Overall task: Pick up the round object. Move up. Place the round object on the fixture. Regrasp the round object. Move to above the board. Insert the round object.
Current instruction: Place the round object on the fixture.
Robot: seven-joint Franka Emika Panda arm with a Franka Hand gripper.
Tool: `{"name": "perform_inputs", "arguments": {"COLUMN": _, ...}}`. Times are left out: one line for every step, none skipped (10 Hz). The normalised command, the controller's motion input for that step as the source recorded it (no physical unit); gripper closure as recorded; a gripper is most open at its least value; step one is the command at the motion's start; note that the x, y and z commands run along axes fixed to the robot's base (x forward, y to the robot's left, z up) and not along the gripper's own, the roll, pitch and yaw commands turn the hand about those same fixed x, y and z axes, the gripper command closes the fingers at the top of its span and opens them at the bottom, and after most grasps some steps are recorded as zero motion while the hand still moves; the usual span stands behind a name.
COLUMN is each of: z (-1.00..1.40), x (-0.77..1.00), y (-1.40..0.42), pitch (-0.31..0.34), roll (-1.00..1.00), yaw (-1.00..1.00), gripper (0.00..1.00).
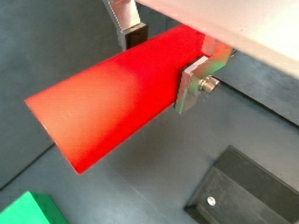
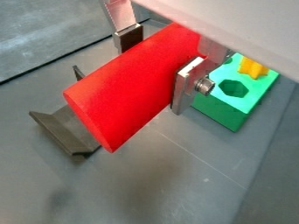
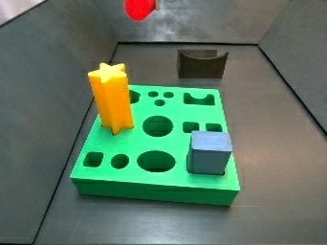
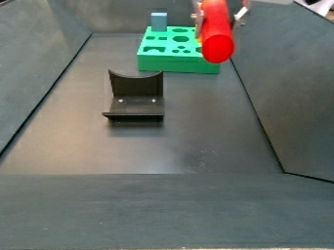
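The gripper point(image 1: 163, 63) was clamped on the red peg point(image 1: 111, 101), its silver fingers point(image 1: 191, 83) pressed against opposite sides of the peg around its middle, so that the peg stuck out past them on both sides. In both wrist views the peg hung clear of the floor, touching nothing but the pads. In a side view the peg point(image 4: 216, 37) sat high in the air, lying roughly level, to the side of the fixture point(image 4: 135, 95) rather than over it, and between the fixture and the green board point(image 4: 174, 51) in depth. Another side view caught only the tip of the peg point(image 3: 140, 8) at the upper edge, well above the board point(image 3: 160, 144).

Judging from this, the pick-up and the move up looked done: the peg was off the floor and carried high. The curved notch of the fixture point(image 2: 65, 127) stood empty, so the placing on it seemed not yet made, though the pictures alone could not rule out that the peg had already been there. If so, what was left was setting the peg on the fixture, regrasping it, carrying it above the board and inserting it.

On the board the yellow star peg point(image 3: 111, 96) stood upright in its hole and the blue-grey cube point(image 3: 209, 153) sat near a corner; the large round holes point(image 3: 157, 126) were open and unblocked
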Motion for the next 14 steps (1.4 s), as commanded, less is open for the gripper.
{"name": "perform_inputs", "arguments": {"z": -0.10, "x": 1.00, "y": -0.07, "pitch": -0.047, "roll": -0.15, "yaw": -0.02, "gripper": 1.00}}
{"name": "perform_inputs", "arguments": {"z": -0.10, "x": 1.00, "y": -0.06, "pitch": -0.043, "roll": -0.14, "yaw": -0.02, "gripper": 1.00}}
{"name": "perform_inputs", "arguments": {"z": 0.12, "x": 1.00, "y": -0.08, "pitch": 0.076, "roll": -1.00, "yaw": 0.18, "gripper": 1.00}}
{"name": "perform_inputs", "arguments": {"z": 0.12, "x": 1.00, "y": -0.07, "pitch": 0.084, "roll": -1.00, "yaw": 0.17, "gripper": 1.00}}
{"name": "perform_inputs", "arguments": {"z": 0.11, "x": 1.00, "y": -0.05, "pitch": 0.105, "roll": -1.00, "yaw": 0.14, "gripper": 1.00}}
{"name": "perform_inputs", "arguments": {"z": 0.08, "x": 1.00, "y": -0.03, "pitch": 0.120, "roll": -1.00, "yaw": 0.11, "gripper": 1.00}}
{"name": "perform_inputs", "arguments": {"z": 0.06, "x": 1.00, "y": -0.02, "pitch": 0.126, "roll": -1.00, "yaw": 0.08, "gripper": 1.00}}
{"name": "perform_inputs", "arguments": {"z": 0.04, "x": 1.00, "y": 0.00, "pitch": 0.136, "roll": -1.00, "yaw": 0.05, "gripper": 1.00}}
{"name": "perform_inputs", "arguments": {"z": 0.03, "x": 1.00, "y": 0.01, "pitch": 0.141, "roll": -1.00, "yaw": 0.02, "gripper": 1.00}}
{"name": "perform_inputs", "arguments": {"z": 0.02, "x": 1.00, "y": 0.02, "pitch": 0.144, "roll": -1.00, "yaw": -0.01, "gripper": 1.00}}
{"name": "perform_inputs", "arguments": {"z": 0.01, "x": 1.00, "y": 0.03, "pitch": 0.147, "roll": -1.00, "yaw": -0.04, "gripper": 1.00}}
{"name": "perform_inputs", "arguments": {"z": 0.00, "x": 1.00, "y": 0.04, "pitch": 0.144, "roll": -0.97, "yaw": -0.08, "gripper": 1.00}}
{"name": "perform_inputs", "arguments": {"z": -0.01, "x": 1.00, "y": 0.04, "pitch": 0.123, "roll": -0.83, "yaw": -0.10, "gripper": 1.00}}
{"name": "perform_inputs", "arguments": {"z": -0.02, "x": 1.00, "y": 0.05, "pitch": 0.093, "roll": -0.64, "yaw": -0.12, "gripper": 1.00}}
